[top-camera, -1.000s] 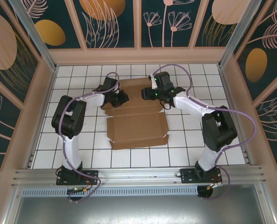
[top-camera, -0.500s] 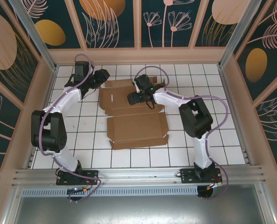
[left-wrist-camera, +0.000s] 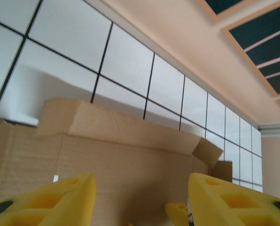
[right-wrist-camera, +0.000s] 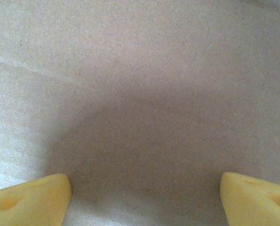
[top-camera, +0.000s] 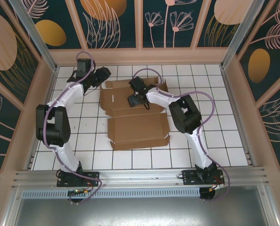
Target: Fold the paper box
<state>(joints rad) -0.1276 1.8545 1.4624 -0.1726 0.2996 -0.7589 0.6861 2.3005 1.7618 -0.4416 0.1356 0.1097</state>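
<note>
Left jaws have opened beside the paper box (top-camera: 137,123); right jaws hang spread over it

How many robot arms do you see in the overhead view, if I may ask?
2. The left arm stretches far left, its left hand beside the far corner of the paper box. The right arm curls inward, its right hand over the box's far panel.

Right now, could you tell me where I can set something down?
Bare tiles lie between the right arm and the right wall, and along the near rail. Crowded: the far end of the paper box, with the left gripper and right gripper.
</note>
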